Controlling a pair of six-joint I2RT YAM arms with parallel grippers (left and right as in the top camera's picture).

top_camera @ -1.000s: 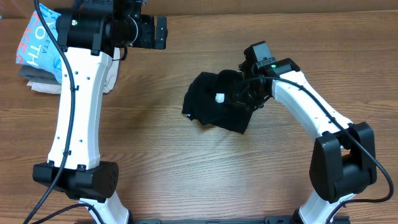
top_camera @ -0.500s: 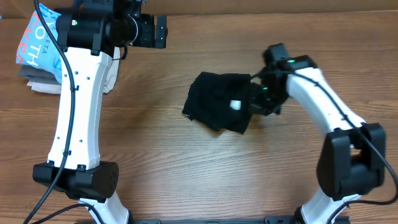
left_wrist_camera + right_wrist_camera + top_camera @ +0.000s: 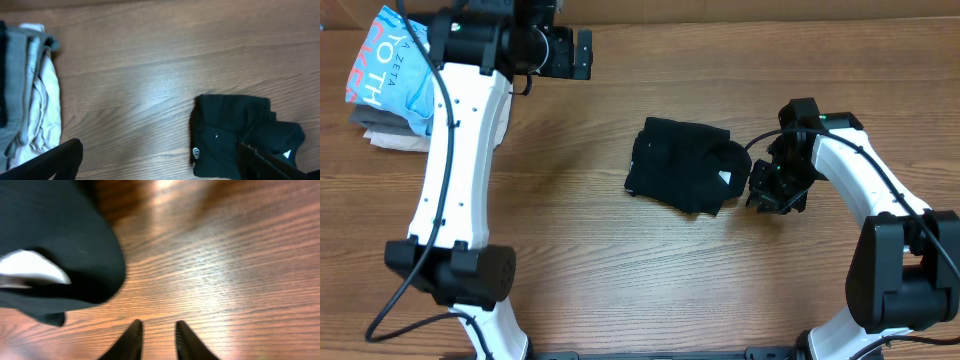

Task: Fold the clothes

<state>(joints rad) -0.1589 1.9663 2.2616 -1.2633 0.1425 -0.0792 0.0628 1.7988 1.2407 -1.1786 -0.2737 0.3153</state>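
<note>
The black garment (image 3: 682,178) lies in a compact folded bundle on the table's middle, its white tag (image 3: 727,178) at the right edge. My right gripper (image 3: 769,192) is just right of it, low over the wood and holding nothing. The right wrist view shows the garment (image 3: 60,240) and tag (image 3: 30,267) up left, and the fingers (image 3: 157,339) a little apart over bare wood. My left gripper (image 3: 582,53) is high at the back. In the left wrist view its fingers (image 3: 160,165) are wide open above bare wood, the garment (image 3: 230,132) and its white logo (image 3: 195,151) off to the right.
A light blue shirt with pink-and-white lettering (image 3: 388,65) lies on a pile of grey and beige folded garments (image 3: 390,135) at the back left. The pile also shows in the left wrist view (image 3: 27,100). The table is brown wood (image 3: 570,250).
My right gripper has let go of the black garment and pulled away to the right. The garment now lies folded over with its tag at the right. The left arm shifted slightly right.
</note>
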